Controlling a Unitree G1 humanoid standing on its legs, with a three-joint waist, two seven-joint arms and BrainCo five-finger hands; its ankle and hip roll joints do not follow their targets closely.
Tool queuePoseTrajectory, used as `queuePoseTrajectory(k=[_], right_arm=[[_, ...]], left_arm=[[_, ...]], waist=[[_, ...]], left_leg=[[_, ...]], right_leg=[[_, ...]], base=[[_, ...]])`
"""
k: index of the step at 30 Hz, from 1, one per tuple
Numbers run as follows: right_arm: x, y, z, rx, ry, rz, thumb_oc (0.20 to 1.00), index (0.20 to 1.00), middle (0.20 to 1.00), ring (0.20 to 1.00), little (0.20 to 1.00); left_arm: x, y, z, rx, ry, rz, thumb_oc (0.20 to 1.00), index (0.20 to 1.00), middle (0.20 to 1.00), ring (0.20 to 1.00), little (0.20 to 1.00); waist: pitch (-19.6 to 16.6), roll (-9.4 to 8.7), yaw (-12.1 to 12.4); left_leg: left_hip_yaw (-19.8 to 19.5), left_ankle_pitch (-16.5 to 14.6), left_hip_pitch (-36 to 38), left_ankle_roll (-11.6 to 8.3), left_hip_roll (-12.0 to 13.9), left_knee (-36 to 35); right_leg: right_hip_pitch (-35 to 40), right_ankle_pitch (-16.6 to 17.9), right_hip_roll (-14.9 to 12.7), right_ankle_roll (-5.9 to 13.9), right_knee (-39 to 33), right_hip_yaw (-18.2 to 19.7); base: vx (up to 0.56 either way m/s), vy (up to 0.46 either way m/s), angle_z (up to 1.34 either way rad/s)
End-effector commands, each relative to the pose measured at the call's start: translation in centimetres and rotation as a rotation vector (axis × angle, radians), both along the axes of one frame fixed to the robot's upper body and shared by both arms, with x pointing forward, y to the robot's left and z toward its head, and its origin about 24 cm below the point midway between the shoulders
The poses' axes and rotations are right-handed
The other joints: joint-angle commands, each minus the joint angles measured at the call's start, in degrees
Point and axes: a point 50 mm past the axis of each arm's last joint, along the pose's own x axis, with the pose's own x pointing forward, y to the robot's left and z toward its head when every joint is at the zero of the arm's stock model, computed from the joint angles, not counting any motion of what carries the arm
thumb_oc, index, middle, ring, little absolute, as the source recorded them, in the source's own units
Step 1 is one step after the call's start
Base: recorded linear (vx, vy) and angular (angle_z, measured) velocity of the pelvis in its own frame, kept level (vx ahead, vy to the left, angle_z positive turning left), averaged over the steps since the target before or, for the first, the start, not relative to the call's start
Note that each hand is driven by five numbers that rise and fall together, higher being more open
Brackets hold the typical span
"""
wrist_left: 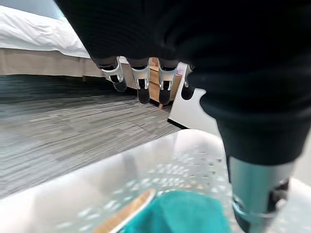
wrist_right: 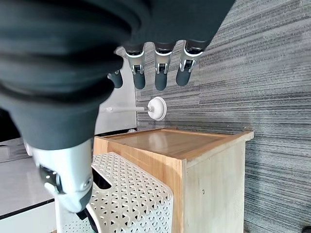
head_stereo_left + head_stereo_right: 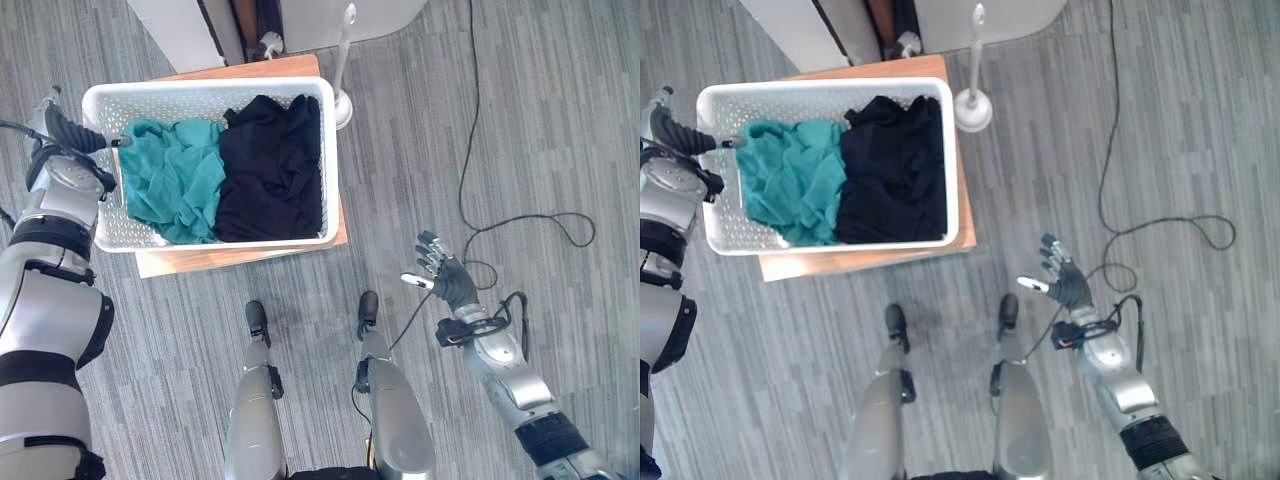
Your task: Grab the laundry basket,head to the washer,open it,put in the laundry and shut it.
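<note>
Left eye view: task barely begun. White perforated laundry basket (image 3: 105,232) sits on a low wooden bench (image 3: 240,255) at 11 o'clock, not yet lifted; teal laundry (image 3: 170,180) beside black laundry (image 3: 270,170) inside. Left hand (image 3: 75,130) at the basket's 9 o'clock rim. Right hand (image 3: 445,272) at 4 o'clock, well apart.

Left wrist view: fingers (image 1: 143,87) relaxed, grasping nothing.

Right wrist view: fingers (image 2: 160,73) released, empty. Carrying, washer, loading all remain.

A low wooden bench (image 3: 240,255) on grey carpet floor (image 3: 520,120) carries the white laundry basket (image 3: 328,170); a plunger (image 3: 343,100) stands just beside the bench.
</note>
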Motion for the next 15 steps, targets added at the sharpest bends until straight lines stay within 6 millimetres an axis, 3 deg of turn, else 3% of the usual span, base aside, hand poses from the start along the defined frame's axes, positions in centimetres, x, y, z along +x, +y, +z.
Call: queuePoseTrajectory(k=[1,4,10,15], right_arm=[[-0.6,-1.7,1.6,0.017,-0.077,-0.028,1.000,1.000,1.000,1.000,1.000],[-0.6,-2.0,1.3,0.017,-0.060,-0.041,1.000,1.000,1.000,1.000,1.000],[-0.4,-1.9,0.8,0.022,-0.038,-0.053,1.000,1.000,1.000,1.000,1.000],[-0.4,-1.8,0.5,0.023,-0.023,-0.057,1.000,1.000,1.000,1.000,1.000]], left_arm=[[-2.3,3.7,0.3,-0.012,0.019,0.134,1.000,1.000,1.000,1.000,1.000],[-2.4,4.0,-0.8,-0.053,0.042,0.135,1.000,1.000,1.000,1.000,1.000],[-1.5,2.7,-2.5,-0.193,0.024,0.057,1.000,1.000,1.000,1.000,1.000],[-1.2,2.3,-2.9,-0.166,0.060,0.057,1.000,1.000,1.000,1.000,1.000]], waist=[[-3.5,-0.58,0.1],[-3.8,-0.28,0.1],[-3.8,-0.05,0.1],[-3.8,-0.34,-0.1]], left_leg=[[-4.5,-4.6,-5.6,-1.22,2.3,7.7],[-4.5,-4.7,-5.3,-1.24,2.3,7.7],[-4.5,-4.8,-5.4,-1.38,2.2,8.1],[-4.6,-4.7,-5.8,-1.46,2.2,8.2]], right_leg=[[-3.2,-8.6,-5.0,4.35,10.3,3.5],[-2.9,-8.9,-4.9,4.13,10.4,3.6],[-2.8,-9.0,-4.8,3.93,10.6,3.6],[-3.0,-8.9,-4.8,3.88,10.6,3.5]], base=[[0.00,0.000,0.00],[0.00,0.000,0.00],[0.00,0.000,0.00],[0.00,0.000,0.00]])
